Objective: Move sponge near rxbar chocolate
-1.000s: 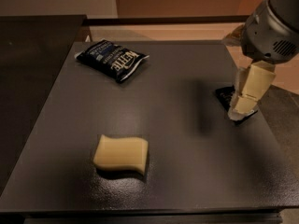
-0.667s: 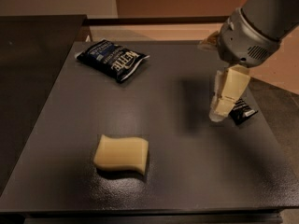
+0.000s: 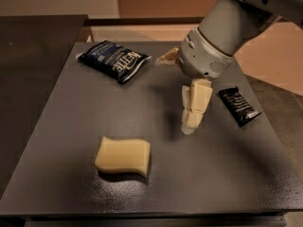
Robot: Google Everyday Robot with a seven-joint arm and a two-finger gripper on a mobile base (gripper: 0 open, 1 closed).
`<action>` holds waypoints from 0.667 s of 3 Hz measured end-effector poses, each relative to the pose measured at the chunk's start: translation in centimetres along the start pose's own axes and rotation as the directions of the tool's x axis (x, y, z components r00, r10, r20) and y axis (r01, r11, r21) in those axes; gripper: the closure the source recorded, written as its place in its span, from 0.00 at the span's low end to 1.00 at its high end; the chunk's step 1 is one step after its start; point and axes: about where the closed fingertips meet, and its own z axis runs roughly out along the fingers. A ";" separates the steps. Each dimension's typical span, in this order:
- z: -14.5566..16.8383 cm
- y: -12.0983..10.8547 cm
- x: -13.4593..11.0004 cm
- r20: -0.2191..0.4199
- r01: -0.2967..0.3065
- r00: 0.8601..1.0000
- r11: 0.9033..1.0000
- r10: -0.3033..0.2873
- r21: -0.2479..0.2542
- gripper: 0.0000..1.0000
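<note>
The sponge (image 3: 123,156) is a pale yellow foam block lying flat on the dark table (image 3: 61,126), at the front left. The rxbar chocolate (image 3: 239,106) is a slim black wrapper lying flat near the table's right edge. My gripper (image 3: 191,123) hangs from the arm's grey wrist and points down over the middle right of the table. It is just left of the rxbar chocolate and up and to the right of the sponge, apart from both. It holds nothing.
A dark-blue Kettle chip bag (image 3: 113,59) lies at the back left of the table. The arm's wrist (image 3: 208,51) covers the back right. A dark counter (image 3: 33,46) adjoins the table on the left.
The gripper has moved left, from over the rxbar chocolate towards the table's middle, and the bar now shows in full. The sponge and the chip bag have not moved.
</note>
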 end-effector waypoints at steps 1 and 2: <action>2.7 0.9 -2.3 0.078 0.110 0.991 0.992 -0.105 -0.068 0.00; 5.5 2.4 -4.4 0.153 0.245 0.963 0.959 -0.223 -0.140 0.00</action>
